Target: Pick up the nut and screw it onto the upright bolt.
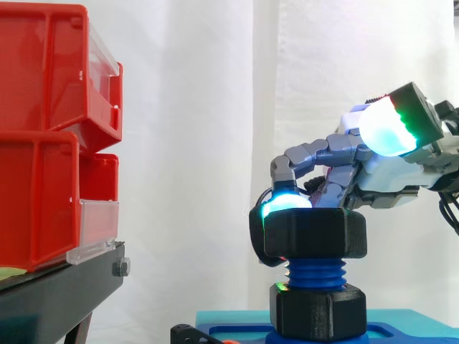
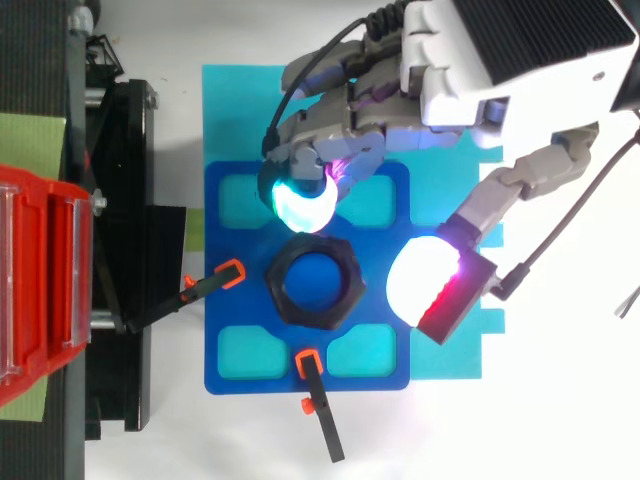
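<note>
Threading: nut [image 1: 315, 233] sits on upright bolt [image 1: 314, 272], axis vertical.
Hand [image 1: 391, 175]: spread wide, gripping nothing, just above nut.
Contact: one fingertip [image 1: 285, 203] apparently touches nut's rim; thumb raised clear.

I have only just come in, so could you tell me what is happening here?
The black nut already sits on the top threads of the upright blue bolt, above a black hexagonal base. The robot hand has one glowing fingertip against the nut's rim. Its thumb is held clear, so nothing is gripped.
</note>
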`<move>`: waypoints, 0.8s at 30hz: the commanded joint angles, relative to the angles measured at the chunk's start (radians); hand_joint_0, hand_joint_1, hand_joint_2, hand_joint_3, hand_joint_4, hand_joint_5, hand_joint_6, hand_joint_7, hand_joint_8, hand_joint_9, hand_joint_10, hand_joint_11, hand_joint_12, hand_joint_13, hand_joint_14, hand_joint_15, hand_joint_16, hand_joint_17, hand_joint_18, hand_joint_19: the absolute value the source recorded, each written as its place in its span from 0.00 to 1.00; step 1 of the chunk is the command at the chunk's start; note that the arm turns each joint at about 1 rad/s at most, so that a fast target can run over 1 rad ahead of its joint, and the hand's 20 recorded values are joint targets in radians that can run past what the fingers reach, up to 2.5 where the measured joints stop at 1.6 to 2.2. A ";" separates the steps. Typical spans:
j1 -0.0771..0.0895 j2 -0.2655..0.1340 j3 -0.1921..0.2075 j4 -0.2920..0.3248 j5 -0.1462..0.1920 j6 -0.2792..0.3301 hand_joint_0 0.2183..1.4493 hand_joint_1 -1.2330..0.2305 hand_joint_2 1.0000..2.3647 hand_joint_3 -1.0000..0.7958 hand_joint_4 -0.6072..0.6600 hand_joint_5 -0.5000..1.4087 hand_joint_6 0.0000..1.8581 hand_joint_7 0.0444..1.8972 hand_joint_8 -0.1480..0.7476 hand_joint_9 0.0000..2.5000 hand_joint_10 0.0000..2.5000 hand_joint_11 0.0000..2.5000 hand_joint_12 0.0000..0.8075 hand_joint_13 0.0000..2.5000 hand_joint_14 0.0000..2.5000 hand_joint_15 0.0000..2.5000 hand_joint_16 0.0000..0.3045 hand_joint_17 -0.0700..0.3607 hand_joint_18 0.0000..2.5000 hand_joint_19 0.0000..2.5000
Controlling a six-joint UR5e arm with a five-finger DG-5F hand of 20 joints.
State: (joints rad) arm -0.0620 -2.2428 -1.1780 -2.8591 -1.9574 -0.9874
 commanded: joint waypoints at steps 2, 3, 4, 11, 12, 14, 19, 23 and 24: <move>-0.009 0.000 0.000 -0.008 -0.012 -0.001 0.24 0.67 0.00 0.28 0.62 0.26 0.27 0.68 0.45 0.38 0.00 0.01 0.35 0.25 0.00 0.00 0.12 0.35 0.15 0.00; -0.015 0.000 0.000 -0.008 -0.018 -0.002 0.24 0.67 0.00 0.28 0.61 0.26 0.27 0.67 0.44 0.39 0.00 0.00 0.35 0.25 0.00 0.00 0.12 0.35 0.15 0.00; -0.016 0.000 0.000 -0.008 -0.020 -0.002 0.24 0.67 0.00 0.28 0.61 0.27 0.27 0.67 0.42 0.40 0.00 0.00 0.34 0.25 0.00 0.00 0.12 0.35 0.15 0.00; -0.028 0.000 0.000 -0.005 -0.034 -0.004 0.24 0.68 0.00 0.28 0.51 0.29 0.30 0.65 0.31 0.54 0.00 0.01 0.23 0.30 0.00 0.00 0.09 0.31 0.23 0.02; -0.032 0.000 0.001 -0.003 -0.037 -0.004 0.24 0.69 0.00 0.28 0.51 0.29 0.30 0.65 0.31 0.55 0.00 0.01 0.23 0.31 0.00 0.00 0.09 0.30 0.23 0.03; -0.036 0.002 0.008 -0.008 -0.046 -0.004 0.24 0.69 0.00 0.28 0.53 0.29 0.29 0.67 0.32 0.55 0.00 0.01 0.23 0.31 0.00 0.00 0.09 0.30 0.23 0.03; -0.042 0.002 0.043 -0.014 -0.069 -0.004 0.23 0.70 0.00 0.28 0.65 0.24 0.27 0.55 0.37 0.46 0.00 0.01 0.31 0.27 0.00 0.00 0.11 0.34 0.18 0.02; -0.047 0.002 0.093 -0.039 -0.094 -0.004 0.22 0.67 0.00 0.28 0.67 0.21 0.27 0.45 0.38 0.38 0.00 0.00 0.35 0.24 0.00 0.00 0.13 0.37 0.16 0.01; -0.047 0.002 0.098 -0.040 -0.095 -0.004 0.21 0.67 0.00 0.28 0.66 0.20 0.27 0.44 0.38 0.37 0.00 0.00 0.35 0.23 0.00 0.00 0.13 0.37 0.15 0.01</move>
State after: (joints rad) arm -0.1068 -2.2413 -1.1060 -2.8869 -2.0402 -0.9910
